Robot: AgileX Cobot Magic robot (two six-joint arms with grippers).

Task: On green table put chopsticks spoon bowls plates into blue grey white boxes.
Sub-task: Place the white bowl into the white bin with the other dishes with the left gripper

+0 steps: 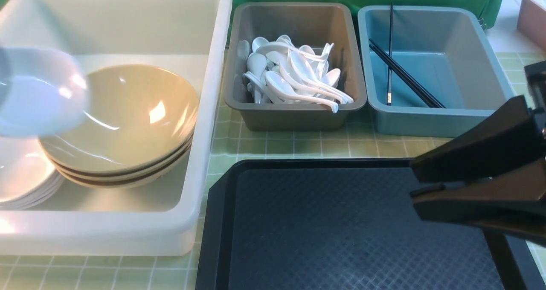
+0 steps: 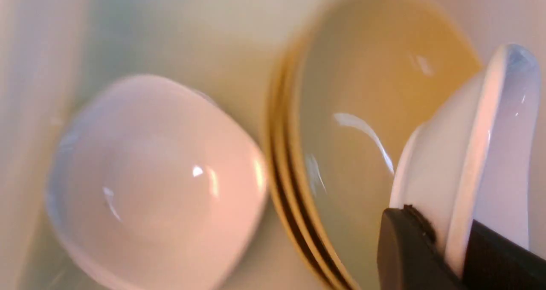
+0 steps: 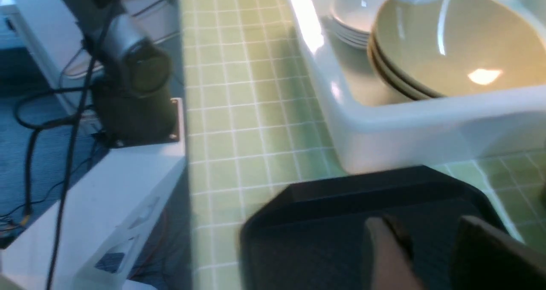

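Front view, upper left of frame: large white box point(image 1: 200, 162) on the green table point(image 1: 298, 147), holding a stack of 3 tan bowls point(image 1: 128, 123) and, at lower left, a stack of white bowls point(image 1: 21, 175). Blurred white bowl point(image 1: 38, 94) hanging above the box at the left edge. Centre top: grey box point(image 1: 294, 115) heaped with white spoons point(image 1: 294, 81). Right of it: blue box point(image 1: 426, 123) with black chopsticks point(image 1: 405, 79) lying across its floor. Lower centre: black tray point(image 1: 341, 226), bare. Right edge: right gripper point(image 1: 416, 181), dark fingers parted by a narrow gap, pinching nothing, hanging over the tray's right side.

Left wrist view, lower right of frame: left gripper point(image 2: 456, 256) pressed together on the rim of a white bowl, held on edge over the tan bowls; stack of white bowls at lower left.

Right wrist view, bottom of frame: blurred fingers point(image 3: 384, 256) above the tray corner; white box with bowls at upper right; left arm's base point(image 3: 132, 81) at upper left.
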